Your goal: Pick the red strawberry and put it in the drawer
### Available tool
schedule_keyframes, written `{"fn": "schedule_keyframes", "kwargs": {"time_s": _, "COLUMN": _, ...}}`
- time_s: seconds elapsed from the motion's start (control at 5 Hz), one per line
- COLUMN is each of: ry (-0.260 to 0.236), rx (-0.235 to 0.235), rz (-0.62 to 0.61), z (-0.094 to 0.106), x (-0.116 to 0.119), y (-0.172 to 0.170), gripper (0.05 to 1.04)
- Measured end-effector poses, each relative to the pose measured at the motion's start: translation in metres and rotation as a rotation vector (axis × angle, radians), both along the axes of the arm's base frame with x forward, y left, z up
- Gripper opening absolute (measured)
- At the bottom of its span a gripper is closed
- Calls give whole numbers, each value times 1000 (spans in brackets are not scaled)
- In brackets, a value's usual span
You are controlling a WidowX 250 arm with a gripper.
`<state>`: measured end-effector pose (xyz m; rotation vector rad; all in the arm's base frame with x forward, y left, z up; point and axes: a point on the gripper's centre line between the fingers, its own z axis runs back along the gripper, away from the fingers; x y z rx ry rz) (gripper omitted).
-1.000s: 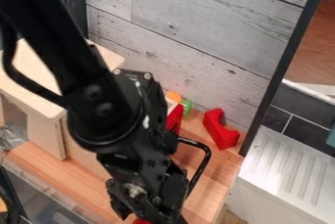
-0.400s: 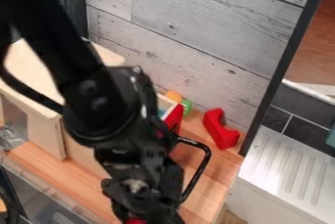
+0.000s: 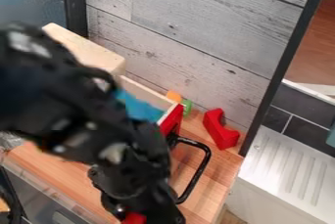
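A pale wood counter (image 3: 56, 169) meets a grey plank wall (image 3: 196, 37). The strawberry (image 3: 134, 219) is a red patch at the black gripper's (image 3: 140, 203) low end, too hidden for me to tell its direction or long axis, or whether the claw is open or closed. The arm (image 3: 52, 96) partly blocks the open red-fronted drawer (image 3: 172, 119); a red notched block (image 3: 219, 131) lies near the wall.

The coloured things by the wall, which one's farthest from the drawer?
The red block with the scooped-out side. It sits well clear; the orange piece and green piece show right by the drawer.
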<state>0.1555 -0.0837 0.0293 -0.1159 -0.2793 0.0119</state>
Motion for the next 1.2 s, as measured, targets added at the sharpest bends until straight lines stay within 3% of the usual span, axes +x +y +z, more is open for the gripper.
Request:
{"fn": "schedule_keyframes", "kwargs": {"time_s": 0.2, "ry": -9, "rx": -60, "rz": -18, "z": 29, "x": -14, "y": 3, "gripper": 632}}
{"fn": "schedule_keyframes", "kwargs": {"time_s": 0.4, "ry": -25, "rx": -62, "rz": 18, "z": 49, "x": -9, "y": 21, "gripper": 633}}
{"fn": "schedule_keyframes", "kwargs": {"time_s": 0.8, "ry": 38, "rx": -9, "rz": 244, "z": 49, "x": 46, "y": 77, "gripper": 632}}
{"fn": "schedule_keyframes", "kwargs": {"time_s": 1.2, "ry": 64, "rx": -29, "rz": 435, "z": 51, "x": 83, "y": 128, "gripper": 633}}
